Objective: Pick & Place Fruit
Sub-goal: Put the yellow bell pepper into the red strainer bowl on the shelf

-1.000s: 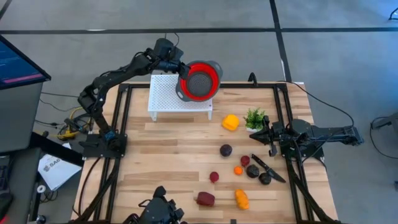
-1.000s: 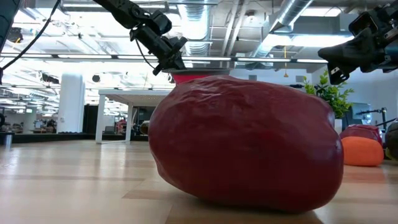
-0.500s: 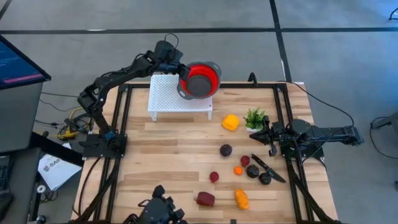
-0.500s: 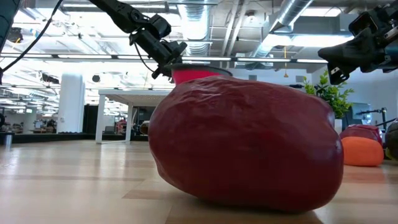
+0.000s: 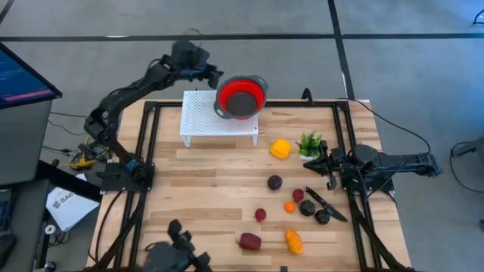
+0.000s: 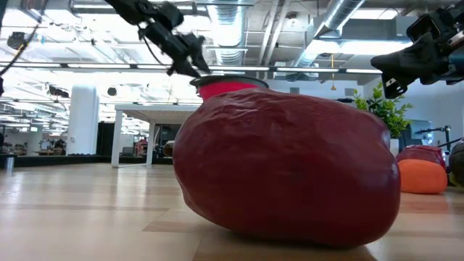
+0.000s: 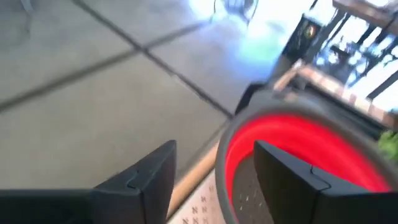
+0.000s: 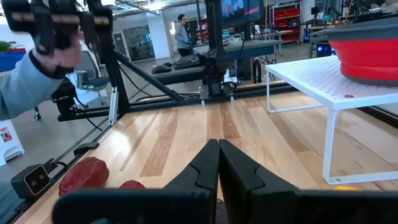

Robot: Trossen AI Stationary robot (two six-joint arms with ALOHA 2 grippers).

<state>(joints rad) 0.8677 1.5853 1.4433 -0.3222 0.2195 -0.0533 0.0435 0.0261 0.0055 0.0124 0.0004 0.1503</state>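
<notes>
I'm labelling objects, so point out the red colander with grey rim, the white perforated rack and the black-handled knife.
Red colander [image 5: 241, 96], high view, bowl centre.
White perforated rack [image 5: 201, 117], high view, bare top.
Black-handled knife [image 5: 318, 198], high view, handle.

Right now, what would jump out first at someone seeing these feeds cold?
The red colander, sitting on the white perforated rack at the table's far edge, with the left gripper open just beside its rim. Next, the fruit scattered across the right half of the table, one maroon piece filling the low view. The right gripper waits shut by the green plant.

low view: red fruit fills frame | hides table behind
</notes>
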